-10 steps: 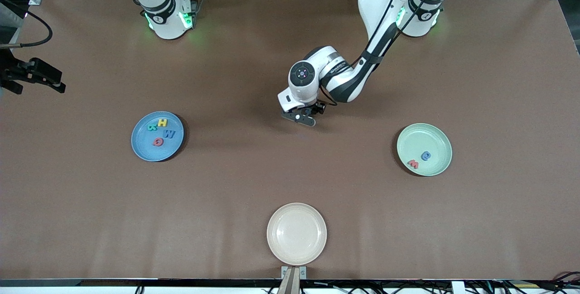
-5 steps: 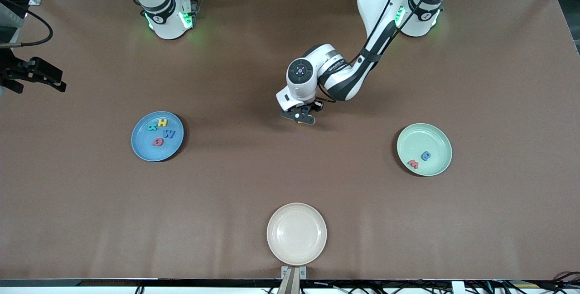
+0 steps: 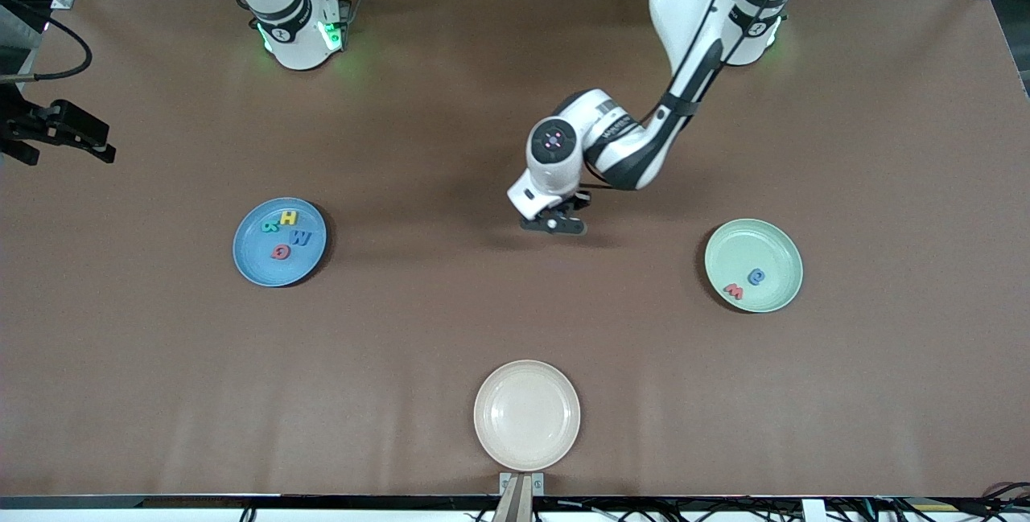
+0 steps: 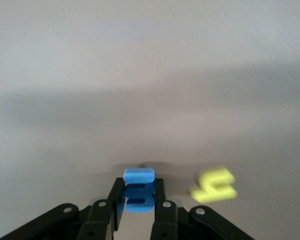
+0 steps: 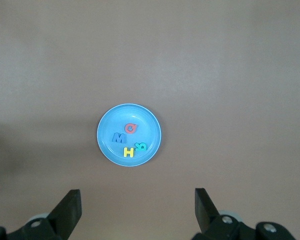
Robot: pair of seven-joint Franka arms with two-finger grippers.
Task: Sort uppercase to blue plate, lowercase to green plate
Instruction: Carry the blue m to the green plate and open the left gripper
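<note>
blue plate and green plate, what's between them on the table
Front view: the left gripper, shut on a blue m. No other plate between blue plate and green plate.

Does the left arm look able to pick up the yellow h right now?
Probably not yet. The left gripper is shut on the blue m, so its fingers are occupied. The yellow h lies on the bare table right beside it, with nothing covering it, so it looks reachable once the m is dropped off.

Even overhead light, soft shadows; yellow h is blurred in the left wrist view.
</note>
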